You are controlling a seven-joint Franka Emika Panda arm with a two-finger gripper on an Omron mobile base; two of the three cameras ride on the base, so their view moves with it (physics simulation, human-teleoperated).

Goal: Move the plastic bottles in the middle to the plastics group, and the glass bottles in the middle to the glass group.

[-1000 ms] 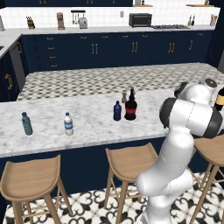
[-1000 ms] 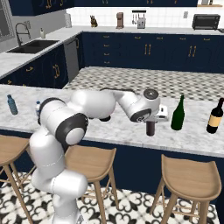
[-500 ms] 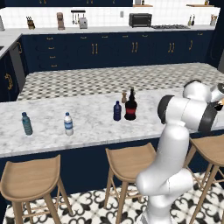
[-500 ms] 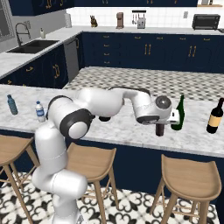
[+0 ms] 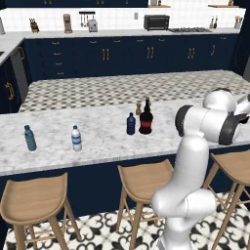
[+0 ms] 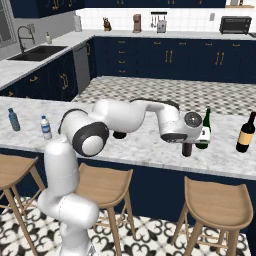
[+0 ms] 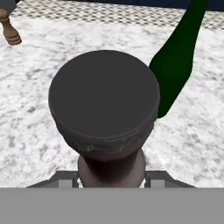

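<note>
My gripper (image 6: 187, 141) is shut on the neck of a small dark glass bottle (image 6: 187, 149) with a dark crown cap (image 7: 103, 98). It hangs low over the marble counter, just left of the tall green wine bottle (image 6: 204, 132), which leans past the cap in the hand view (image 7: 177, 61). The dark wine bottle (image 6: 246, 133) with a cream label stands further right. In the middle stand the navy plastic bottle (image 5: 131, 124), the squat red-labelled bottle (image 5: 145, 118) and a tiny brown pepper mill. Two clear water bottles (image 5: 30, 138) (image 5: 76, 138) stand far left.
Three wooden stools (image 5: 143, 181) line the island's near side. The marble counter (image 5: 97, 141) runs from the water bottles to the wine bottles. A back counter with a toaster oven (image 5: 156, 22) lies beyond the tiled floor.
The arm has carried the dark bottle to the right along the counter, from well left of the green wine bottle to right beside it. The grip has not changed.
</note>
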